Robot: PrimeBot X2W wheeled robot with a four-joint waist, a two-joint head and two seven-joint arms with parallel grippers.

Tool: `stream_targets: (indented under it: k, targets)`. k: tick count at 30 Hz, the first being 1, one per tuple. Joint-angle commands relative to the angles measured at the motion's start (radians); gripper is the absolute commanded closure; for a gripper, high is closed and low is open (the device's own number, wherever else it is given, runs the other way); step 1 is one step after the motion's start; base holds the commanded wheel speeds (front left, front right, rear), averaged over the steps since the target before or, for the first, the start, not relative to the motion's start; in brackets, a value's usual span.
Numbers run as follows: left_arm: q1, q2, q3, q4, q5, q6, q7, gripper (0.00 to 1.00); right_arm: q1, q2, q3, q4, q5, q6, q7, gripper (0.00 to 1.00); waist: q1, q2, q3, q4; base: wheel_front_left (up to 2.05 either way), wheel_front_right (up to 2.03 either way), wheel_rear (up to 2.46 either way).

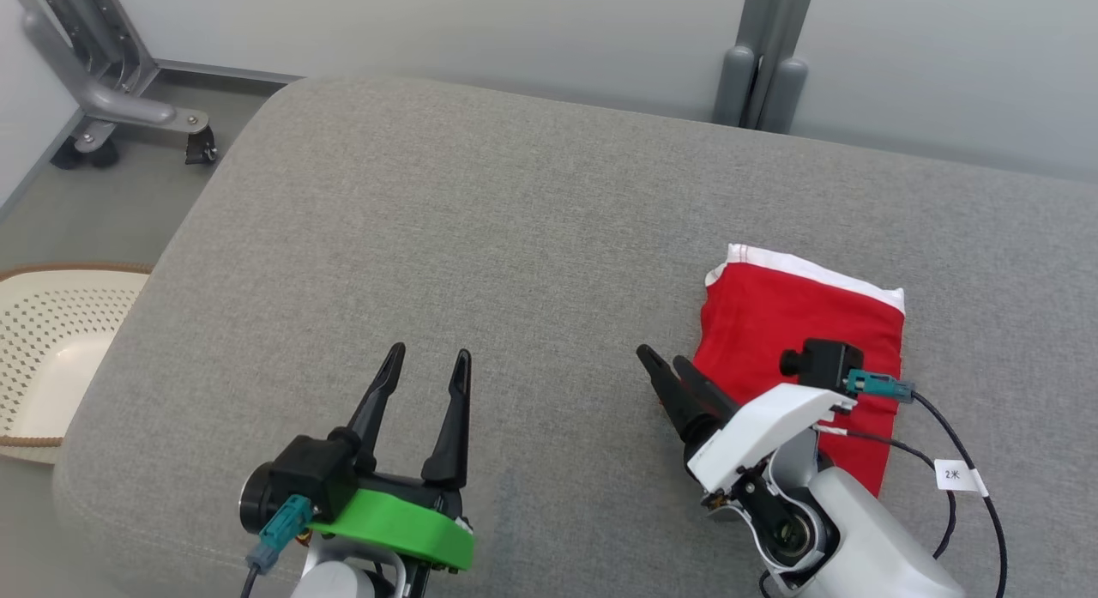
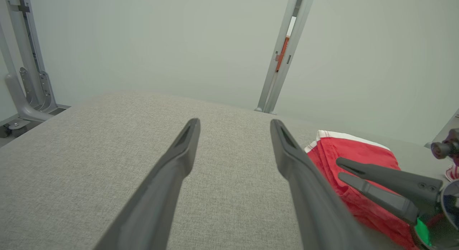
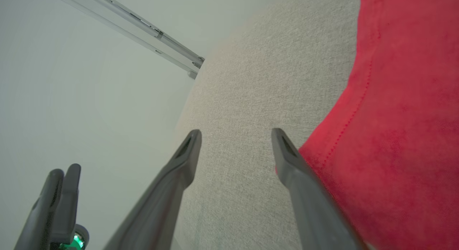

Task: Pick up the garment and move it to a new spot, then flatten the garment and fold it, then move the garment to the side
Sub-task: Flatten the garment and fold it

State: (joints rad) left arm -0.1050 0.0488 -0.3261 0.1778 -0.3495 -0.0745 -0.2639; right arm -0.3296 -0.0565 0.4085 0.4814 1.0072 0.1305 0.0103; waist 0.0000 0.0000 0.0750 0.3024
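1. Robot lab or test room, by the look, rather than a lived-in home.
2. Pale, bare partition panels (image 1: 515, 32) all along the back, joined by grey metal posts (image 1: 755, 75) – office-style walling.
3. Grey metal stand (image 1: 129, 109) on castors at the far left, standing on a plain grey floor (image 1: 77, 212).
4. Wide grey upholstered cushion (image 1: 515, 238) up front, sofa-like, the one homely piece among the hardware.
5. Perforated cream basket (image 1: 51, 349) with a brown rim, down on the floor just beside the cushion.
6. White cable tag (image 1: 959, 475) marked "2米" lying over the cushion – rig wiring in plain sight.
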Motion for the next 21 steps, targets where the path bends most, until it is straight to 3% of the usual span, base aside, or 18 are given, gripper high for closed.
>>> stream_targets:
  k: [1, 5, 14, 17, 21]
  targets:
    - [0.006, 0.004, 0.006, -0.005, 0.012, 0.003, 0.0, 0.0, -0.002, -0.021, 0.003, -0.016, 0.001, 0.0, -0.013, 0.0, 0.0, 0.0, -0.003, -0.022, 0.0, 0.0, 0.0]
    - [0.0, 0.004, 0.018, -0.022, 0.017, 0.0, 0.0, 0.0, -0.024, -0.071, 0.01, -0.064, -0.045, 0.0, -0.075, 0.0, 0.0, 0.0, -0.001, -0.068, 0.0, 0.0, 0.0]
    - [-0.022, 0.004, 0.041, -0.058, 0.054, 0.011, 0.0, 0.0, -0.017, -0.217, -0.057, -0.113, -0.349, 0.0, -0.255, 0.0, 0.0, 0.0, 0.01, -0.187, 0.0, 0.0, 0.0]
    - [-0.029, 0.004, 0.059, -0.063, 0.061, 0.021, 0.0, 0.0, 0.005, -0.229, -0.117, -0.146, -0.478, 0.0, -0.27, 0.0, 0.0, 0.0, 0.017, -0.223, 0.0, 0.0, 0.0]
    - [-0.032, 0.004, 0.081, -0.068, 0.065, 0.027, 0.0, 0.0, 0.059, -0.199, -0.23, -0.199, -0.6, 0.0, -0.275, 0.0, 0.0, 0.0, 0.027, -0.261, 0.0, 0.0, 0.0]
